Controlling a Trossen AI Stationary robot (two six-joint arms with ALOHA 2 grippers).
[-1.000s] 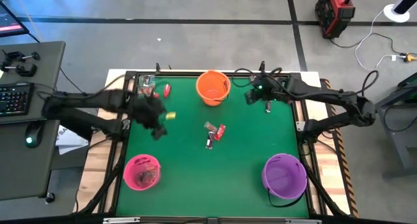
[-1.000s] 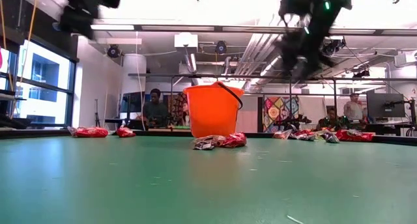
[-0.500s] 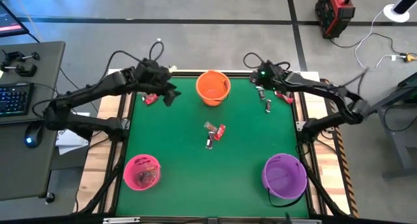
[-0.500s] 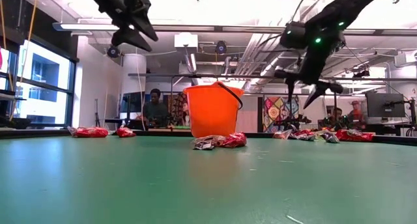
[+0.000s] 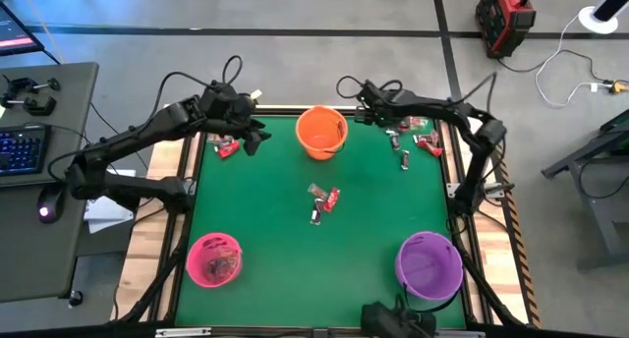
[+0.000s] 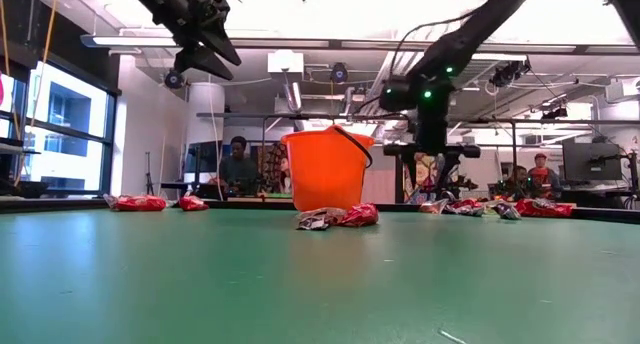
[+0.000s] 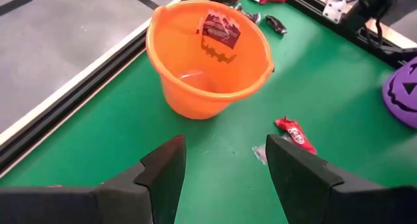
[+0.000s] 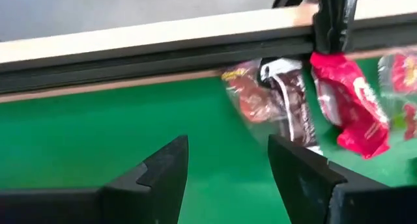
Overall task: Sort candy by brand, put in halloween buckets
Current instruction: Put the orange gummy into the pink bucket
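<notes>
Both empty, jaws apart: left gripper (image 5: pixel 257 137) raised beside orange bucket (image 5: pixel 321 132), right gripper (image 5: pixel 366 100) over far-right candy (image 5: pixel 411 141). More candy mid-table (image 5: pixel 323 200). Risk: snagging two overlapping wrappers together, mixing brands.

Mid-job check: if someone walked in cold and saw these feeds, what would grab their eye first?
Probably the orange bucket at the far edge of the green table, with the left tool and right tool hovering open on either side of it. Next, the pink bucket and purple bucket at the near corners, then the small candy cluster at the center.
</notes>
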